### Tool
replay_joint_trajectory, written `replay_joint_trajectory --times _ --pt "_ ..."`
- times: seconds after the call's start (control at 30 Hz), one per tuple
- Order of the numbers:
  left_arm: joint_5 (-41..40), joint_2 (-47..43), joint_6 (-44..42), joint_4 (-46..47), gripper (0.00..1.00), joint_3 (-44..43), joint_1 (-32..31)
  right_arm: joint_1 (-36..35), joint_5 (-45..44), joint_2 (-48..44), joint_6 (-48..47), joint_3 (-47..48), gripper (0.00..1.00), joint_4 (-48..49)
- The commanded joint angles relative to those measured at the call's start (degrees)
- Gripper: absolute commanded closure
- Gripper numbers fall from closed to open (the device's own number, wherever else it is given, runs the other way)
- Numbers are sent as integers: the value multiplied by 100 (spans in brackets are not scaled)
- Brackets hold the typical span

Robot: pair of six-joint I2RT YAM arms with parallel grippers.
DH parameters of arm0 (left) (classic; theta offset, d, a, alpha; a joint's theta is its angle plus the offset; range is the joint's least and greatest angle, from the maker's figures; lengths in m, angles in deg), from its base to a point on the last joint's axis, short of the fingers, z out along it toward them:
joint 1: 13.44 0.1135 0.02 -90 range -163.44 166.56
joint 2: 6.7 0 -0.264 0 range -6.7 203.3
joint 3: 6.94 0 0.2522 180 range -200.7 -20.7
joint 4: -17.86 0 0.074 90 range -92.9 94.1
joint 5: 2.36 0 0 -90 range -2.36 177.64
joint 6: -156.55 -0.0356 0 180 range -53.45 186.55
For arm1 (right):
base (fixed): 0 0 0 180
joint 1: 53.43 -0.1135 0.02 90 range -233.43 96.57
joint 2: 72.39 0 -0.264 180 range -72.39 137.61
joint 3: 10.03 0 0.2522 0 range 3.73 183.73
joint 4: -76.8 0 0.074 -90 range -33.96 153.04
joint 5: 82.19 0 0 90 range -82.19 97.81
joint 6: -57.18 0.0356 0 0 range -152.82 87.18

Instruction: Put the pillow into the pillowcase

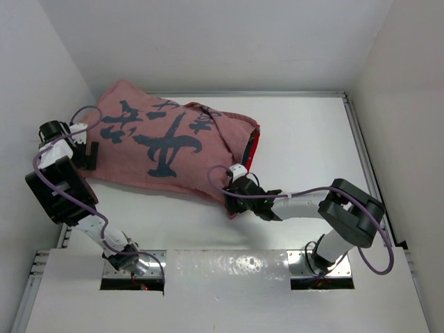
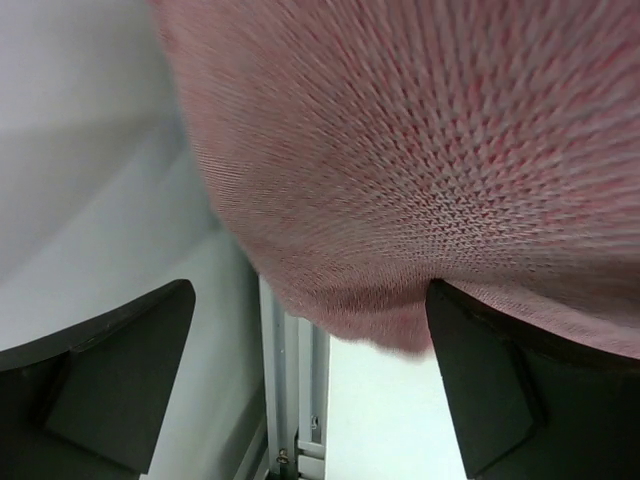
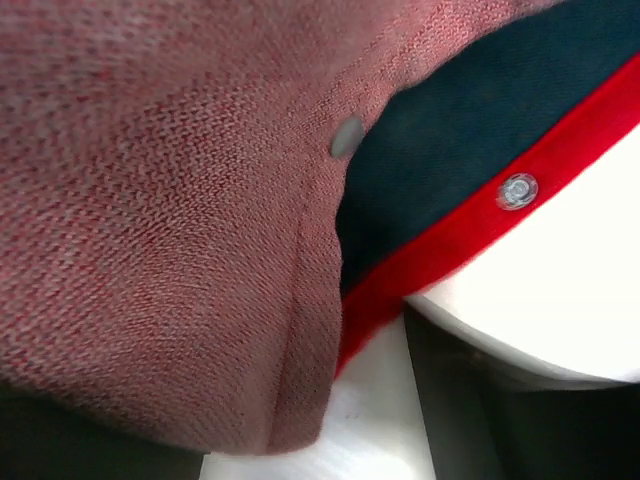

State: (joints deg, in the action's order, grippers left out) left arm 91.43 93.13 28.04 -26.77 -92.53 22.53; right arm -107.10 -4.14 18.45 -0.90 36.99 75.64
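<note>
The pillowcase (image 1: 159, 146), a faded red woven cloth case with dark teal print, lies bulging on the white tabletop (image 1: 305, 139), in the upper left part of the overhead view. At its open right end a bright red hem (image 3: 440, 250) borders dark teal cloth. The left claw (image 2: 310, 295) is at the case's left end, fingers wide apart, with the cloth edge hanging between them, not clamped. The right claw (image 1: 234, 198) is at the lower right corner, fingers apart too.
</note>
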Motion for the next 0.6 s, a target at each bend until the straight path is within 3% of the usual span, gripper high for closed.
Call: replay_joint_trajectory --times 0.0,0.1,0.2,0.33,0.43,0.47,0.53,0.57 --pt "113 97 -411 196 3 160 121 41 -326 -23 271 111 56 454" --pt "174 98 -623 -180 5 178 244 102 -309 -129 262 181 80 323" --pt "753 -25 -983 -673 6 100 691 181 -247 -164 236 295 100 94" --pt "965 281 -967 -1017 6 -224 1219 304 -326 -444 209 199 100 94" --pt "1544 581 -668 -1377 6 -445 1281 734 -414 -804 314 -38 100 -90" --pt "1894 503 -702 -1412 6 -402 1281 1161 -327 -1084 341 -195 100 -117" --pt "2151 266 -947 -1334 6 52 1229 1551 -107 -1375 254 -310 100 -327" --pt "2100 -48 -1488 -1229 7 264 1159 1814 -106 -1612 123 -320 100 -450"
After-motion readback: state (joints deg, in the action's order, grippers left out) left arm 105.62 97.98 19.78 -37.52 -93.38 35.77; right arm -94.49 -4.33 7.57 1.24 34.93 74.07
